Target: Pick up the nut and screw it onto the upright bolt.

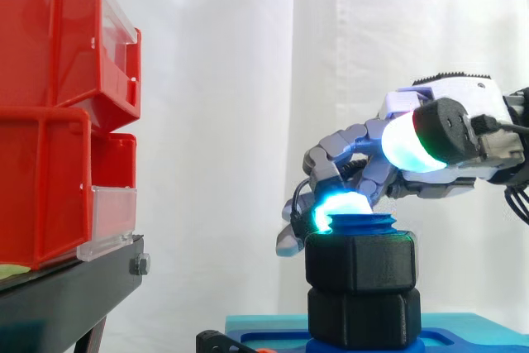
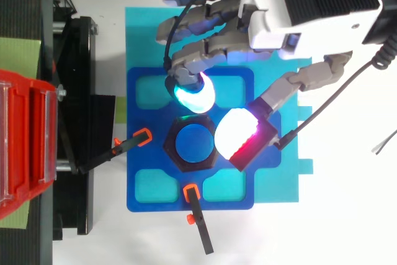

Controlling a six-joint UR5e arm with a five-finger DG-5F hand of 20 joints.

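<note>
Plainly black, hexagonal nut [image 1: 359, 262].

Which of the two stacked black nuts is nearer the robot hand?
The upper nut, just below the robot hand; the lower nut sits under it.

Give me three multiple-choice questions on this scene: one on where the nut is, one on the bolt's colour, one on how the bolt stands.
1. Where is the nut? A in a red bin; B on the bolt; C on the white floor.
2. What colour is the bolt? A blue; B yellow; C silver.
3. How does the bolt stand? A lying flat; B leaning far over; C upright.

Answers: B, the side view shows the thread poking out above the nut; A, its thread and top face are blue; C, it rises straight up from the blue plate.
</note>
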